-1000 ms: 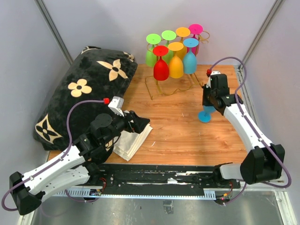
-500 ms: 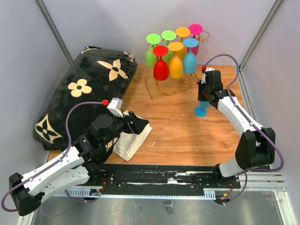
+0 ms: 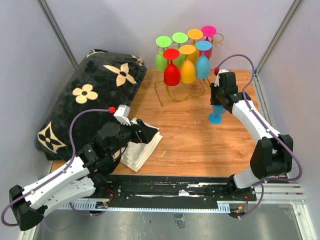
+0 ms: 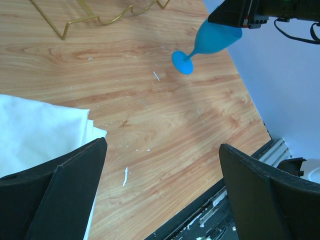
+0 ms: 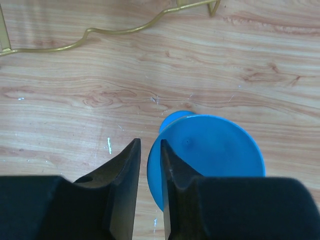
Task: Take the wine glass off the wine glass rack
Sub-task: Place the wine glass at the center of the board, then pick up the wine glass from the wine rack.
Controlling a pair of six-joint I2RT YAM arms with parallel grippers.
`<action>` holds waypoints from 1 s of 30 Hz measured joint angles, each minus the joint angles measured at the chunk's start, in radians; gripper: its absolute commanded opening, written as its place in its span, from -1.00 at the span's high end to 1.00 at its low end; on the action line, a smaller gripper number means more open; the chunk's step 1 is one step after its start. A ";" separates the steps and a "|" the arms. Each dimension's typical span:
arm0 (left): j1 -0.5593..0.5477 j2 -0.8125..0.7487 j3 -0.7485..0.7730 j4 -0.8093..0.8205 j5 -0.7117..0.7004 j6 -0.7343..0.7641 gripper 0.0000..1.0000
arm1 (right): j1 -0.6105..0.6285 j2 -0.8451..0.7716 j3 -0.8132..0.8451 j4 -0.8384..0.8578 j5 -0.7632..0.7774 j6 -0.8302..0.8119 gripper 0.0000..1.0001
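Observation:
A blue wine glass [image 3: 216, 118] stands off the rack on the wooden table with its foot down, leaning in the left wrist view [image 4: 212, 37]. My right gripper [image 3: 218, 102] is over its bowl [image 5: 215, 145]. One finger of my right gripper [image 5: 149, 142] is inside the rim and one outside, with a thin gap showing beside the glass wall, so it is open. The gold wire wine glass rack [image 3: 170, 98] stands at the back with several coloured glasses hanging on it. My left gripper [image 4: 162, 145] hangs wide open and empty over the table's near left.
A black flowered pillow [image 3: 95, 95] fills the left side. A folded white cloth [image 3: 141, 149] lies under my left gripper. The rack's gold base wire [image 5: 115, 32] runs just beyond the blue glass. The table's right edge and a wall are close by.
My right arm carried the blue glass a little to the left and back. Its jaws, shut on the rim before, have parted slightly. The left arm has not moved.

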 measured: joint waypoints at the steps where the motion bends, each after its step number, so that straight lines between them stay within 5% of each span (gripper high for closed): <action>1: 0.000 0.000 0.000 -0.003 0.000 -0.001 -0.99 | 0.000 0.000 0.009 -0.006 0.000 -0.001 0.45; 15: 0.000 0.000 0.000 -0.050 0.008 -0.037 -0.99 | -0.005 -0.050 0.059 -0.069 -0.041 -0.009 0.35; 30: 0.000 0.068 0.162 -0.208 -0.028 -0.065 -0.99 | -0.007 -0.401 0.012 -0.087 -0.199 0.092 0.12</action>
